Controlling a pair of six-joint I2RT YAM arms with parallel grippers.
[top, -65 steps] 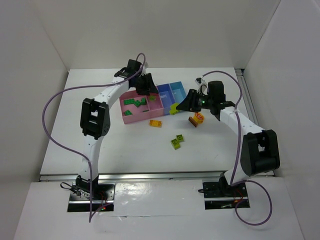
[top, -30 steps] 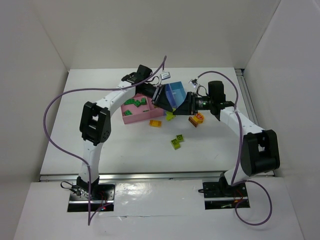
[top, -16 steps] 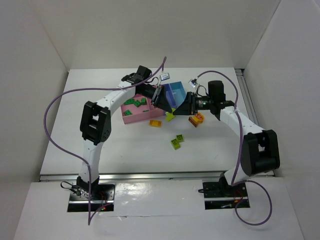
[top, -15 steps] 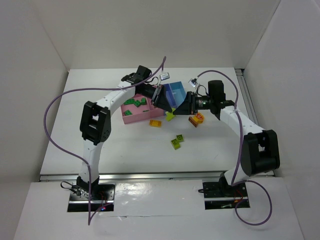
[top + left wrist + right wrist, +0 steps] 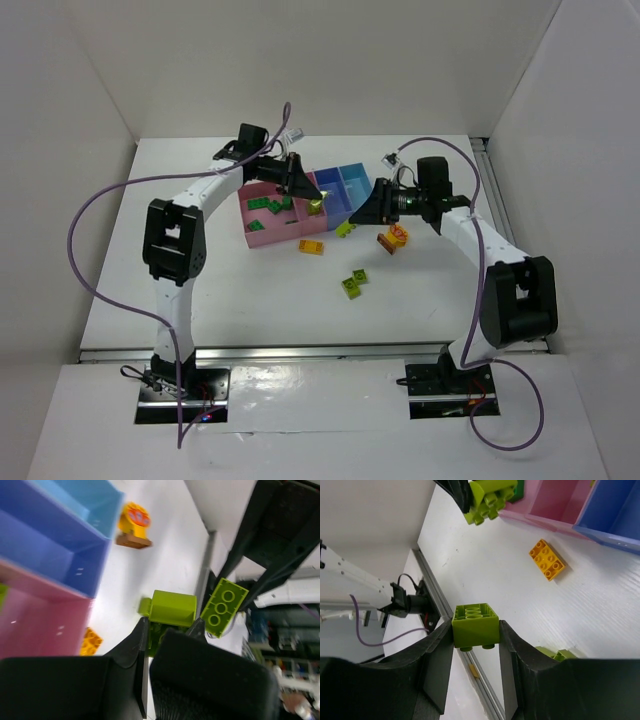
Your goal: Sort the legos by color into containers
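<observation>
left gripper (image 5: 170,626) is clamping one lime lego (image 5: 170,608), right gripper (image 5: 475,636) is clamping another lime lego (image 5: 475,624), both close together; I'm advising staggering the drops into the containers (image 5: 352,178), one arm at a time.

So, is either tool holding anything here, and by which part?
Both. The left tool pinches a lime brick by one end; the right tool clamps a second lime brick by two opposite sides.

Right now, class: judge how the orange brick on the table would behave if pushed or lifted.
The orange brick looks like rigid moulded plastic, so it probably stays stiff in a grip. Lying flat, studs up, on the smooth table, it would likely slide rather than roll or tip.
</observation>
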